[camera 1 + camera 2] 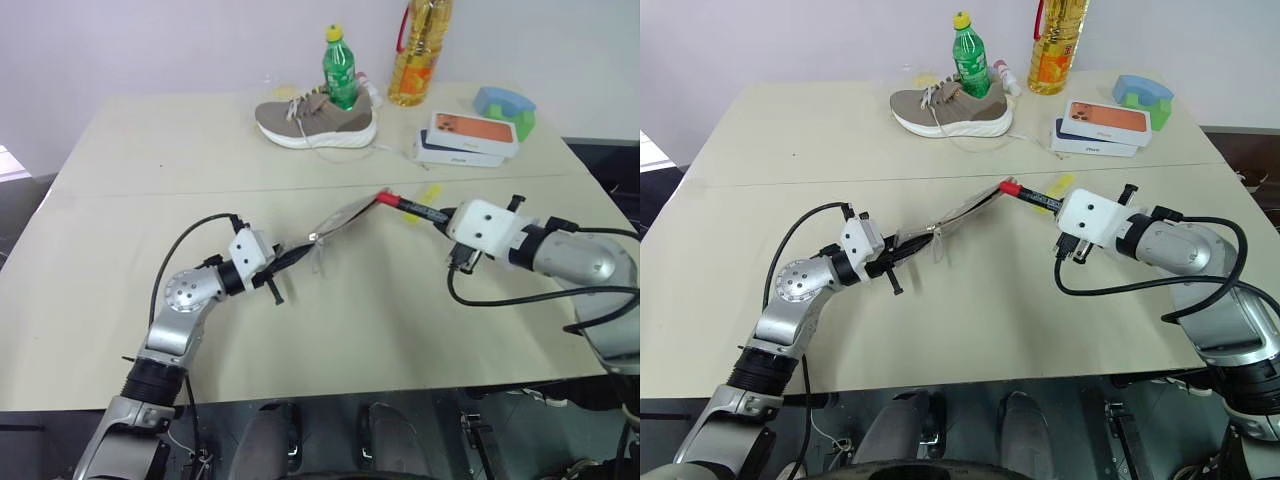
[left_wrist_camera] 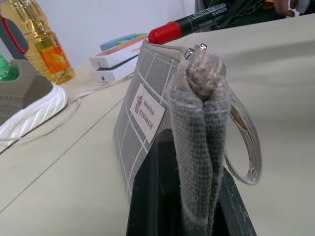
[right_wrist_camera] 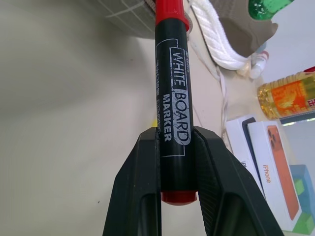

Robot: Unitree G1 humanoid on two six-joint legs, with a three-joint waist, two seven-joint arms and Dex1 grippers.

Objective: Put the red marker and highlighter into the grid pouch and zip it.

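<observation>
Left eye view looks down on a pale beige desk (image 1: pixel 330 330) with both robot arms reaching toward its middle. On the left, the left gripper (image 1: pixel 288 258) has its jaws clenched on one end of the grid pouch (image 1: pixel 345 217), a flat grey fabric pencil pouch with white grid lines, which is held up off the desk and stretches rightward and away from the robot. Left wrist view shows a fold of that grey fabric pinched between the two black fingers (image 2: pixel 147 196), a small white label reading "HANDMADE" on the pouch's side, and a loop of zipper cord hanging beside it. On the right, the right gripper (image 1: pixel 440 216) has its jaws grasping the red marker (image 1: pixel 405 205), a slim pen with a black printed barrel and red ends. Its red tip touches the far right end of the pouch. Just beyond the marker, the highlighter (image 1: pixel 431 192), short and bright yellow, lies on the desk. Along the far edge stand a tan sneaker with a white sole (image 1: pixel 316 120), a green plastic bottle with a yellow cap (image 1: pixel 339 70), a bottle of golden cooking oil (image 1: pixel 418 52), two stacked phone boxes (image 1: pixel 468 138), and a small blue and green object (image 1: pixel 505 107).
</observation>
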